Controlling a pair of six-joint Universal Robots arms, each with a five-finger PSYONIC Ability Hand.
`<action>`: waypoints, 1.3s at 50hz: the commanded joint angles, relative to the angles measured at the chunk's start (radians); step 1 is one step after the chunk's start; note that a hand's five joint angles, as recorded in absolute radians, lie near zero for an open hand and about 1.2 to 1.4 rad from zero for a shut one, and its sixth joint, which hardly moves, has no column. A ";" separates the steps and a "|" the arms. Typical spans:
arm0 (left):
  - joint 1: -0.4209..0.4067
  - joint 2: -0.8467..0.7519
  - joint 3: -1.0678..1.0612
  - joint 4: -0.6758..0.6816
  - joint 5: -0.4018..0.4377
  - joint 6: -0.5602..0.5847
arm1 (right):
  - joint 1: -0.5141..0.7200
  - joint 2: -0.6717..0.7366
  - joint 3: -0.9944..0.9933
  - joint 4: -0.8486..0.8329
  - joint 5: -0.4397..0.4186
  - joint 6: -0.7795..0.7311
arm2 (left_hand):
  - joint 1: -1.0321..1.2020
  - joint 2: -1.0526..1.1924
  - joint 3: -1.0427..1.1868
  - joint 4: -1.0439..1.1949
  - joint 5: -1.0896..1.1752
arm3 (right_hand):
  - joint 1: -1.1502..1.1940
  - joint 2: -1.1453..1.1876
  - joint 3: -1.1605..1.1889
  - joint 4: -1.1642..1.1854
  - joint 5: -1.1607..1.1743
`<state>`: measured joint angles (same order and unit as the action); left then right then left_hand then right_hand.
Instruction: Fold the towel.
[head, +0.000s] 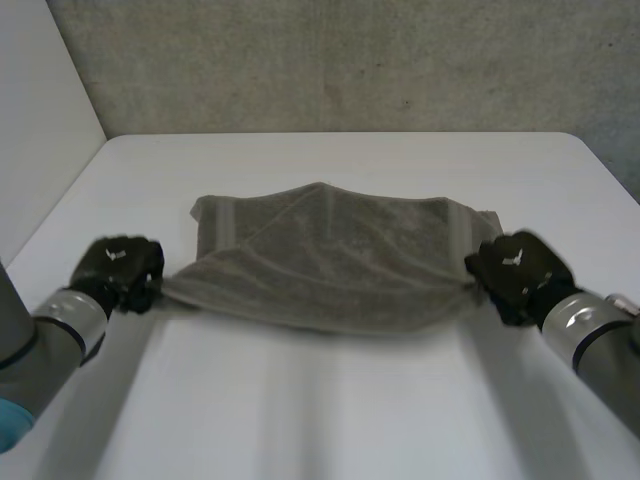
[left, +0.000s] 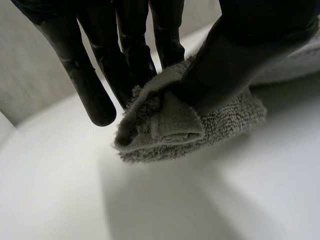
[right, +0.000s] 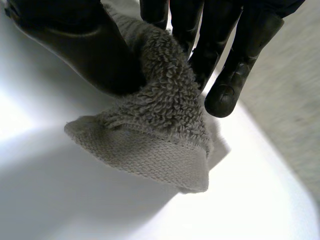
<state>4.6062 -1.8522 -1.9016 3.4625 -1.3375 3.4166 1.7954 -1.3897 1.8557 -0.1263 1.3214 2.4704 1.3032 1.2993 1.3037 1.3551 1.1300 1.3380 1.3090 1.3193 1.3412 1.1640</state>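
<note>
A grey-brown towel (head: 330, 250) lies across the middle of the white table (head: 330, 400), its near edge lifted and stretched between both hands. My left hand (head: 118, 268) is shut on the towel's near left corner. In the left wrist view its thumb (left: 235, 55) presses the bunched corner (left: 170, 125) against the fingers (left: 130, 55). My right hand (head: 518, 272) is shut on the near right corner. The right wrist view has that looped corner (right: 160, 130) pinched between thumb (right: 85, 45) and fingers (right: 235, 60), with the hem hanging below.
A rough grey wall (head: 350, 60) stands behind the table's far edge, and a pale panel (head: 40, 110) runs along the left side. Bare table surface lies in front of the towel and beyond it.
</note>
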 joint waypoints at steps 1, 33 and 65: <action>-0.015 0.165 0.049 -0.005 0.003 -0.063 | 0.002 -0.196 -0.104 0.081 0.009 0.027 | 0.093 0.097 0.093 0.041 0.092 | 0.058 0.087 0.077 0.055 0.058; 0.020 -0.083 0.519 -0.157 0.139 -0.132 | 0.018 0.202 -0.909 0.443 0.045 0.144 | 0.093 0.097 0.093 0.041 0.092 | 0.058 0.087 0.077 0.055 0.058; 0.114 -0.056 0.396 -0.112 0.329 -0.039 | 0.099 0.043 -0.373 0.114 0.003 0.122 | 0.093 0.097 0.093 0.041 0.092 | 0.058 0.087 0.077 0.055 0.058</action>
<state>4.6310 -1.8992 -1.1858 3.3186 -1.1703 3.2595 1.9073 -1.3365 1.2142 0.0086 1.3791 2.6678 1.3112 1.3112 1.3274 1.3603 1.1391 1.3392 1.3089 1.3285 1.3423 1.1659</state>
